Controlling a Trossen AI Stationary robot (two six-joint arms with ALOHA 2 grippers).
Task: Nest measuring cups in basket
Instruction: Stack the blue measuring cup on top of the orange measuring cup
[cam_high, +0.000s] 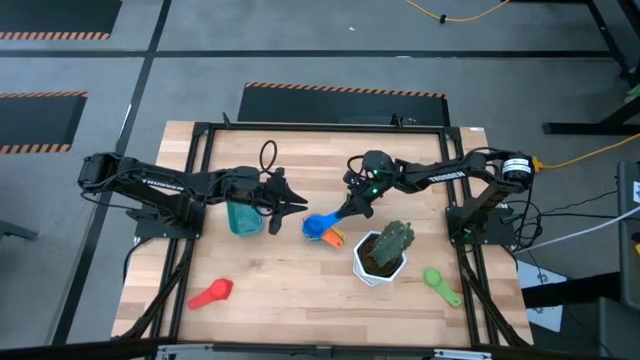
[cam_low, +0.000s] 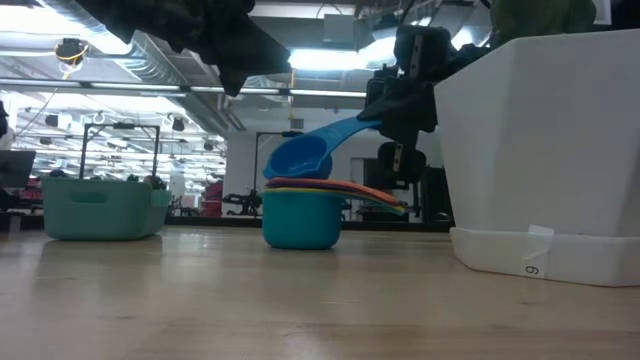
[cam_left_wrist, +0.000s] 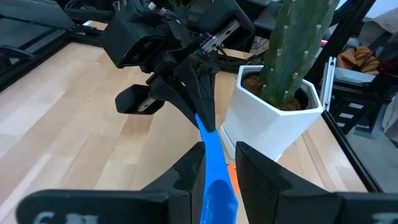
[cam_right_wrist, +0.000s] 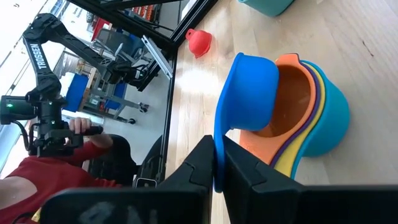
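Note:
A stack of nested cups (cam_high: 330, 238), teal outermost with orange on top, stands on its base at mid-table (cam_low: 300, 215). My right gripper (cam_high: 352, 210) is shut on a blue measuring cup (cam_high: 318, 226) just over that stack. My left gripper (cam_high: 295, 203) hangs open above the table between the teal basket (cam_high: 243, 216) and the stack, touching nothing. In its wrist view the blue cup (cam_left_wrist: 217, 193) shows beyond its fingers. A red cup (cam_high: 212, 293) lies near the table's near left corner. A green cup (cam_high: 440, 283) lies at the near right. My right gripper pinches the blue cup's handle (cam_right_wrist: 217, 134) near its free end between both fingers, which run along the handle. It comes slanting down from the table's far right. The cup is tilted, its bowl (cam_low: 298, 158) low over the orange cup (cam_right_wrist: 292, 106); whether they touch cannot be told.
A white hexagonal pot (cam_high: 378, 262) with a cactus stands just right of the stack, close to my right gripper. The black frame rails run along the table's edges. Bare wood lies along the near edge between the red cup and the pot. A person in red (cam_right_wrist: 37, 180) shows beyond the table.

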